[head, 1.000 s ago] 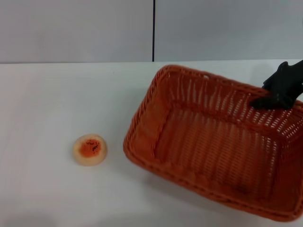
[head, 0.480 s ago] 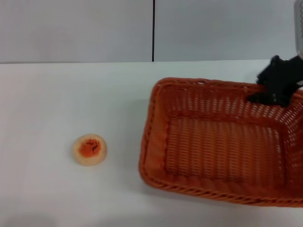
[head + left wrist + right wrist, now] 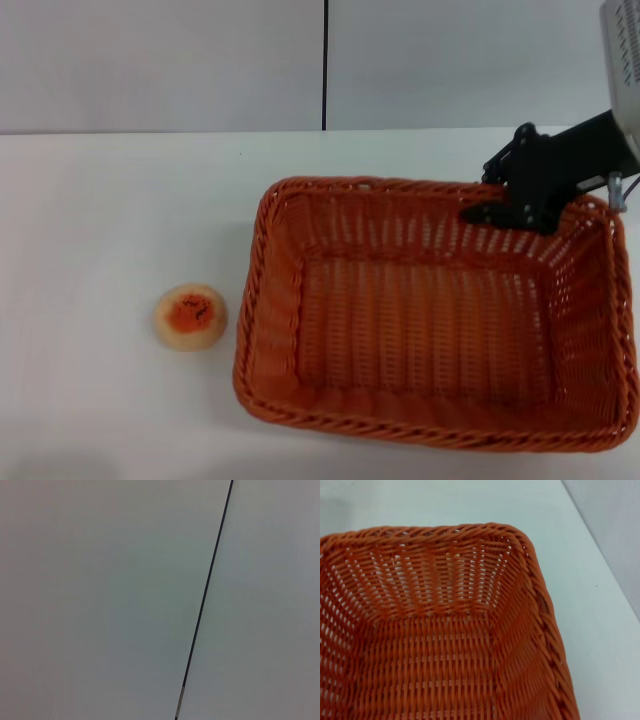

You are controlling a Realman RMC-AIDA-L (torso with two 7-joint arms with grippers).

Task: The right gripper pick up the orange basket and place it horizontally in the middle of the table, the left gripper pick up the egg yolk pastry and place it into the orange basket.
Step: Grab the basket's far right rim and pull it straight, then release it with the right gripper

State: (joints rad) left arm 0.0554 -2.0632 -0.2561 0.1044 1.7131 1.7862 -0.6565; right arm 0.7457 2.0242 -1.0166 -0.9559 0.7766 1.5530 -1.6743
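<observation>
The orange basket lies level on the white table, long side across my view, right of centre. My right gripper straddles its far rim near the back right corner and is shut on that rim. The right wrist view looks into an empty corner of the orange basket. The egg yolk pastry rests on the table to the left of the basket, a short gap from its left wall. My left gripper is out of view.
A grey wall with a dark vertical seam runs behind the table. In the left wrist view only that wall and its seam appear. White tabletop stretches left of and in front of the pastry.
The basket, held by my right gripper, has turned from a tilted diagonal to level and square, and shifted left towards the table's middle. The pastry has not moved.
</observation>
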